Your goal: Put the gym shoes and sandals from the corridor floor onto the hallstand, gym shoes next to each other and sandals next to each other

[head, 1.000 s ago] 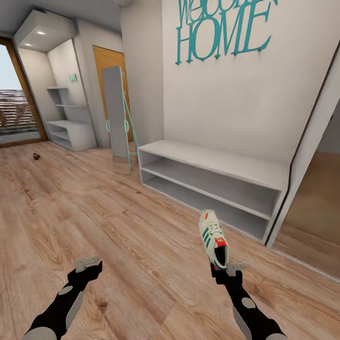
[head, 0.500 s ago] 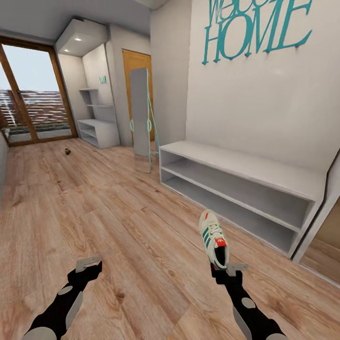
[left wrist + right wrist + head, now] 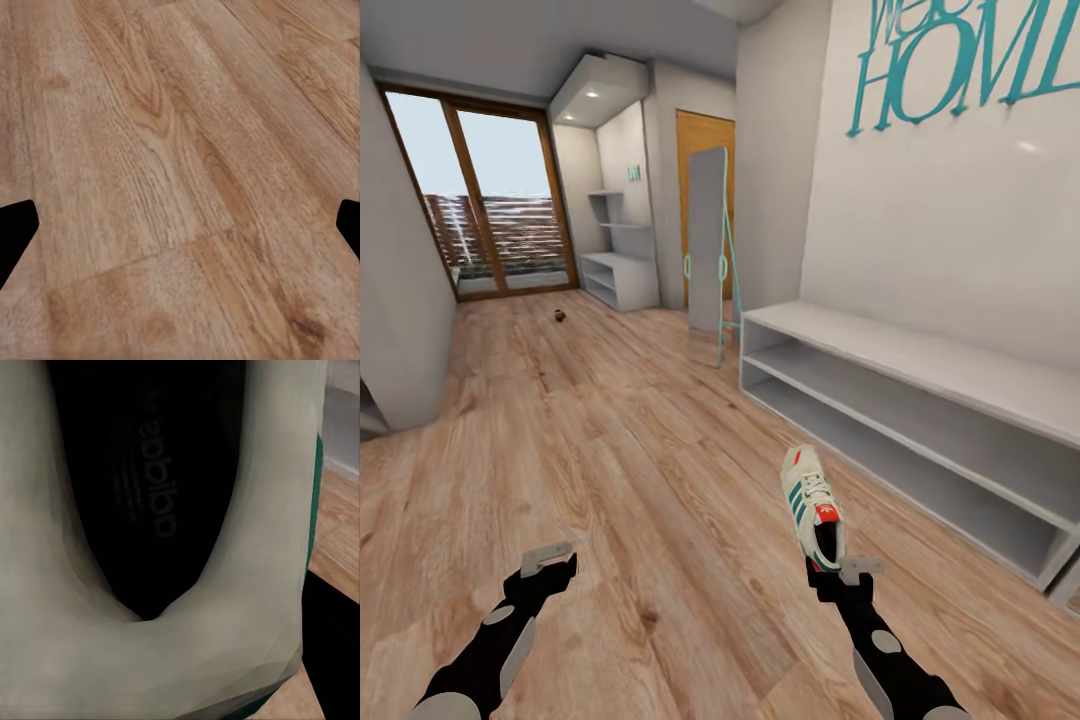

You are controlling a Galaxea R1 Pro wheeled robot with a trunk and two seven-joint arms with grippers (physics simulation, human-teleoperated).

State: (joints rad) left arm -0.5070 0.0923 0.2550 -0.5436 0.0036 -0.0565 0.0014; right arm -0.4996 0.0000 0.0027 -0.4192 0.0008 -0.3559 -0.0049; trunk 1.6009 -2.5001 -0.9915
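A robot's head camera looks down a corridor with a light wood-plank corridor floor [image 3: 610, 450]. The right gripper [image 3: 830, 572] pinches one gym shoe [image 3: 812, 505] by its heel, toe pointing away, held above the floor; the right wrist view looks straight into the shoe's dark opening [image 3: 150, 480]. The left gripper [image 3: 548, 560] hangs over bare planks with its fingers spread and nothing between them. To the right, against the wall, stands a low white shelf unit [image 3: 920, 370] with two open shelves, all bare as far as can be seen. At the far end of the corridor, beside the glass doors, stands the hallstand [image 3: 622, 270], with wall shelves above a low bench; nothing is visible on it, though it is too distant to be sure. A small dark object, probably a sandal [image 3: 560, 314], lies on the floor near it. The main risk appears to be mistaking the nearer unit for the rack and setting the shoe there. The heel-only grip may also let the shoe swing or slip during travel.
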